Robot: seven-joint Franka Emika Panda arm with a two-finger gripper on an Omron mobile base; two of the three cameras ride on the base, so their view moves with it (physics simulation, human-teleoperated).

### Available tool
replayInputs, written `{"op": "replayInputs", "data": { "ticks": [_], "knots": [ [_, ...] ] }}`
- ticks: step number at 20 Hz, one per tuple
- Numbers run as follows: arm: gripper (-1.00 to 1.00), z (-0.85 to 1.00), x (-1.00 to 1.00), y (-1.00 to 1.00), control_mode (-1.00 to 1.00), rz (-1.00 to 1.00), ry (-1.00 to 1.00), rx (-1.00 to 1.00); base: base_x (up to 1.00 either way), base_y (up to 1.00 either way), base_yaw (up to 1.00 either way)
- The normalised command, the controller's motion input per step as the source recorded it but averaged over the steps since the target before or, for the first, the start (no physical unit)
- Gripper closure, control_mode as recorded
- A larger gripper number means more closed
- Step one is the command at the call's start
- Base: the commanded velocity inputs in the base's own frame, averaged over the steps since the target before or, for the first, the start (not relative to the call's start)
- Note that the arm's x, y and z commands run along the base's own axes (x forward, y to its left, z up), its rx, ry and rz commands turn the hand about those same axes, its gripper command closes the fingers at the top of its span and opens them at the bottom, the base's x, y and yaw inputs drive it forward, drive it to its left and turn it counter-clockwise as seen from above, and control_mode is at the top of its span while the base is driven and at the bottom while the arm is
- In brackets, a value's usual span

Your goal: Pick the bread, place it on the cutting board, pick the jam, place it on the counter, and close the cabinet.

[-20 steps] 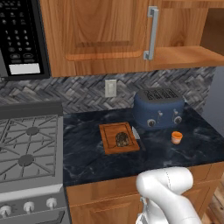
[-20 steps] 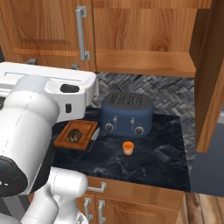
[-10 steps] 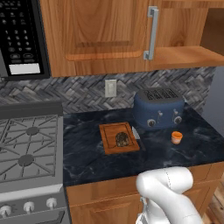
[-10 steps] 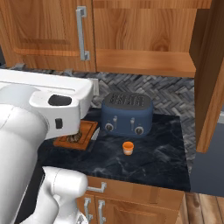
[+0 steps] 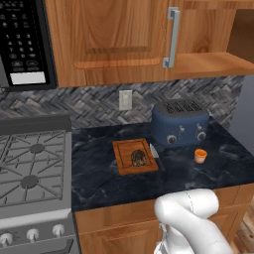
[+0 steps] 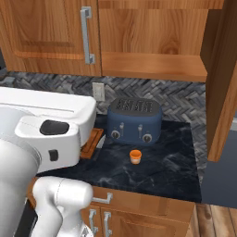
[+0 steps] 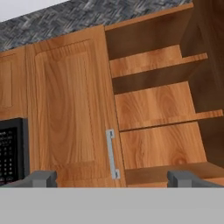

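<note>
Two of the three jobs look finished from the left base view: the bread (image 5: 138,158) sits on the cutting board (image 5: 134,157) in the middle of the desk (image 5: 99,176), and the jam (image 5: 200,156) stands on the bare stone near the desk's right edge, in front of the blue toaster (image 5: 180,122). Above, the cabinet (image 5: 149,39) has one door shut and its right bay showing a bare shelf.

From the right base view, the open cabinet door (image 6: 224,78) swings out edge-on at the right, well above the jam (image 6: 134,156).

Looking along the hand, the tool (image 7: 111,178) points up at the open bay, its tips set wide apart with nothing between them. Closing the cabinet is the step in hand; I'd guess the arm must next reach the open door's outer face and push it home.
</note>
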Motion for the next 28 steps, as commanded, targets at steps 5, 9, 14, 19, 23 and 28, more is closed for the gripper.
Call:
{"op": "replayInputs", "data": {
  "ticks": [5, 9, 14, 19, 23, 28],
  "knots": [
    [-1.00, 0.00, -0.24, -0.11, -1.00, 0.00, 0.01, 0.00, 0.00, 0.00, 0.00],
    [-1.00, 0.00, -0.26, -0.16, -1.00, 0.00, 0.01, 0.00, 0.00, 0.00, 0.00],
    [-1.00, 0.00, -0.19, -0.17, -1.00, 0.00, 0.00, 0.00, 0.00, 0.00, 0.00],
    [-1.00, 0.00, -0.06, -0.14, -1.00, 0.00, 0.00, 0.00, 0.00, 0.00, 0.00],
    [-1.00, 0.00, -0.01, -0.11, -1.00, 0.00, 0.00, -0.01, 0.00, 0.00, 0.00],
    [-1.00, -0.06, 0.00, -0.05, -1.00, 0.00, 0.00, -0.02, 0.00, 0.00, 0.00]
  ]
}}
